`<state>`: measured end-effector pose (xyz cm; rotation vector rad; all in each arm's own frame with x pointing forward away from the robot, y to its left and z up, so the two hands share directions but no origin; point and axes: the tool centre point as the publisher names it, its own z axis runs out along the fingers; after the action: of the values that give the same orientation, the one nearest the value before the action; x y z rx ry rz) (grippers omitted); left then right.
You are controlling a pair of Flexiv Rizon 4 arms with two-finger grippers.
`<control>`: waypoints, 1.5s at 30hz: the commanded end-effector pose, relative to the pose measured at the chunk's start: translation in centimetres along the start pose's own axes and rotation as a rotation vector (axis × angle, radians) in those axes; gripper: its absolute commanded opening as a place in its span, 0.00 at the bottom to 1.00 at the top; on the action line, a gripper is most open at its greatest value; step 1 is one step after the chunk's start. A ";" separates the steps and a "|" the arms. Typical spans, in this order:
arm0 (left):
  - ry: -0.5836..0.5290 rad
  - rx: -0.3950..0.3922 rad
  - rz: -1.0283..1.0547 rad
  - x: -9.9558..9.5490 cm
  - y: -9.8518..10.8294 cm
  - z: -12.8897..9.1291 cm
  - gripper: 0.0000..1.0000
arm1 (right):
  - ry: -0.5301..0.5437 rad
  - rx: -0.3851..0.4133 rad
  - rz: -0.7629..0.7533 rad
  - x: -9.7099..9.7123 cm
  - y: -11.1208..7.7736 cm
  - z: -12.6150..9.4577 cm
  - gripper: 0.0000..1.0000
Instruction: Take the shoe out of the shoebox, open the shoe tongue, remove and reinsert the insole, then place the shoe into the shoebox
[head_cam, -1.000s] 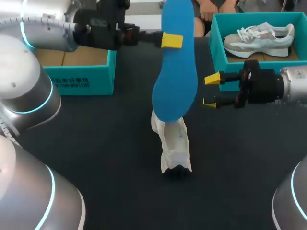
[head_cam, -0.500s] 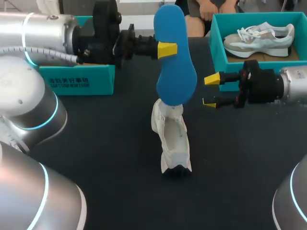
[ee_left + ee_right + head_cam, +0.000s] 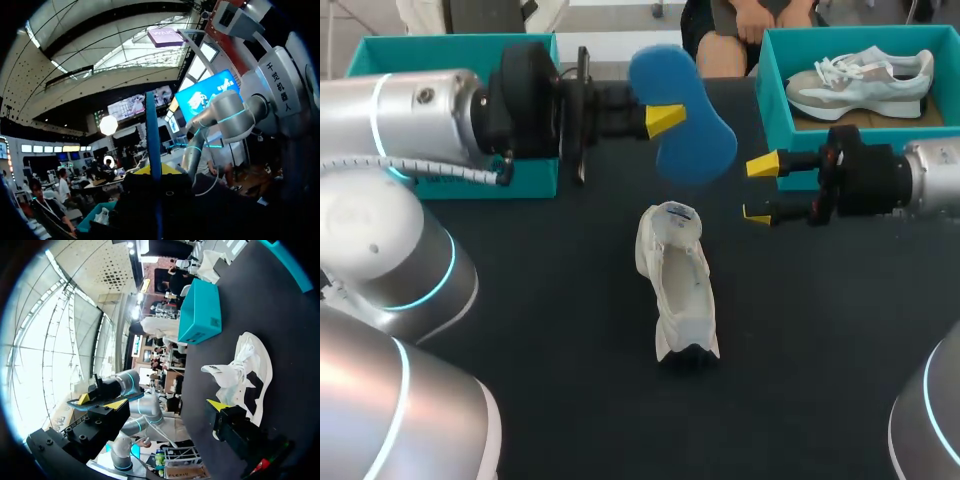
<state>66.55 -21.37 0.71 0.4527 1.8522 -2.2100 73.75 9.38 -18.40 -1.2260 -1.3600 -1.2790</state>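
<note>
The blue insole (image 3: 686,132) hangs in the air above and behind the white shoe (image 3: 677,285), clear of it, with my left gripper (image 3: 665,118) shut on its edge. In the left wrist view the insole (image 3: 152,132) stands edge-on between the closed fingers of that gripper (image 3: 154,172). The shoe lies on the dark table with its opening facing up and its tongue pulled back. To the right of the insole my right gripper (image 3: 760,188) stands open with nothing in it. In the right wrist view the shoe (image 3: 245,375) lies ahead of the open right gripper (image 3: 167,405).
A teal shoebox (image 3: 772,100) at the back right holds a grey-white sneaker (image 3: 865,80), just behind my right gripper. A second teal box (image 3: 542,178) stands at the back left, mostly hidden by my left arm. The dark table (image 3: 570,330) lies bare around the shoe.
My left gripper has tipped the insole up towards upright. The left arm has sunk a little. The right arm has kept still.
</note>
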 end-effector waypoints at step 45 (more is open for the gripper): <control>0.102 -0.190 1.162 4.2 11.1 -6.5 0.00 | 0.009 -0.024 0.021 0.9 0.3 0.3 1.00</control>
<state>68.86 -17.11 -10.69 1.2831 1.2418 -1.2644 74.08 9.56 -17.76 -1.2374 -1.3235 -1.2876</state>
